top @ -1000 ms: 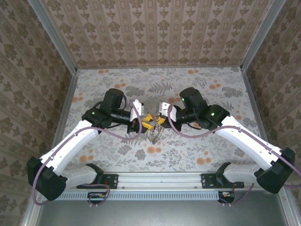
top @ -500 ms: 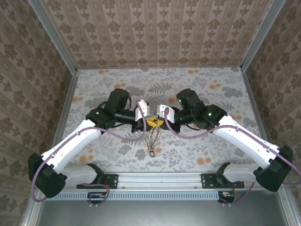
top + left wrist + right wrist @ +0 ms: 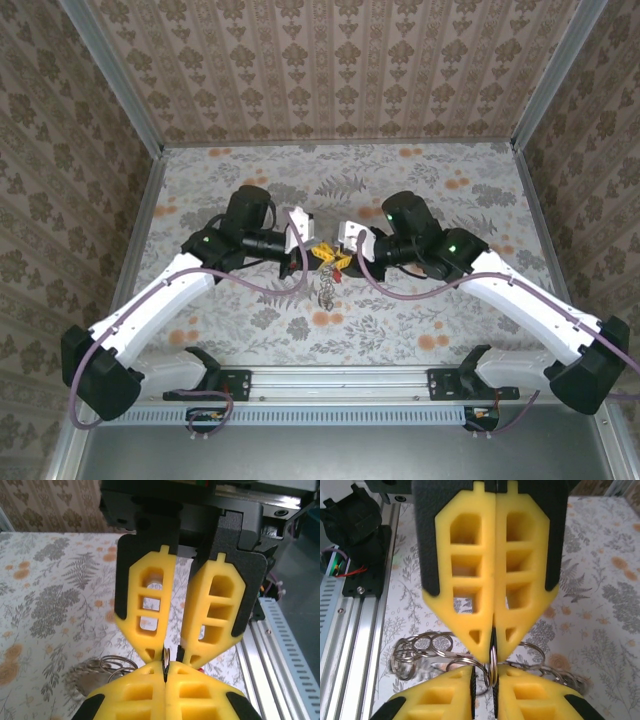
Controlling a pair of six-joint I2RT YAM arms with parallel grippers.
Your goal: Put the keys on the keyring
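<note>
Low at frame centre, the keys [image 3: 326, 290] dangle over the table. Just above them your left gripper [image 3: 166, 669] clamps the keyring [image 3: 166, 657], and the right gripper [image 3: 486, 673] is slightly open around it from opposite. You're mid-threading, I judge; next, spread the coil.

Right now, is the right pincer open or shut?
Slightly open. In the right wrist view the right pincer has its yellow fingertips slightly apart, with the thin keyring between them.
</note>
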